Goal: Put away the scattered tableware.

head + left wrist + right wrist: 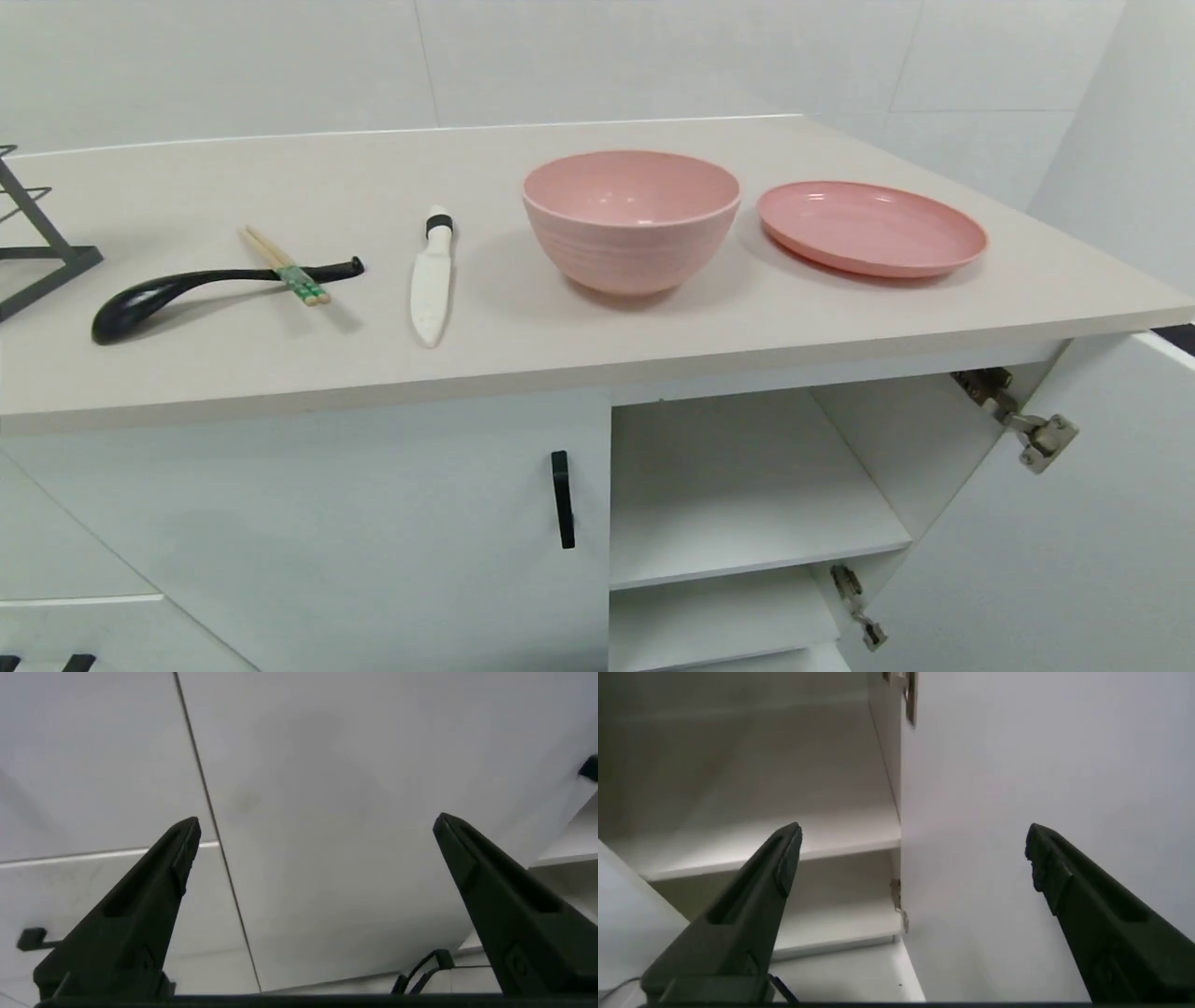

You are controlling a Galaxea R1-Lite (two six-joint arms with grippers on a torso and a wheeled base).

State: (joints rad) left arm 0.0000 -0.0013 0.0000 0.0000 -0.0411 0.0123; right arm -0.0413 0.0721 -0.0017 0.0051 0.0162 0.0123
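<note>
Start with the cabinet (308, 523). Its countertop (653, 345) carries all the tableware, and nothing has gone inside yet. Taking the pink bowl as the centre of your dial, the right-hand door (1102, 523) stands swung open at about 4 o'clock. That exposes a bare white shelf (738, 495) at 5 o'clock, most likely where the pieces are meant to go.

Both arms sit low, in front of the cabinet rather than over the counter. The left gripper (318, 823) faces a closed white panel, its fingers spread apart and holding nothing. The right gripper (912, 831) looks into the open compartment past the door's inner face, its fingers also released and empty. You probably need to raise an arm before any pick.

On the counter, the pink plate (870, 227) lies flat at 3 o'clock, just beside the bowl (631, 219) but apart from it. The bowl stands upright, so its rim is open to a pinch. The black ladle (187, 285) lies far out at 9 o'clock, near a dark rack (37, 238). The white knife (432, 275) rests between the ladle and the bowl. The chopsticks (285, 266) lie crossed over the ladle's handle and touch it, so I would lift them first.
</note>
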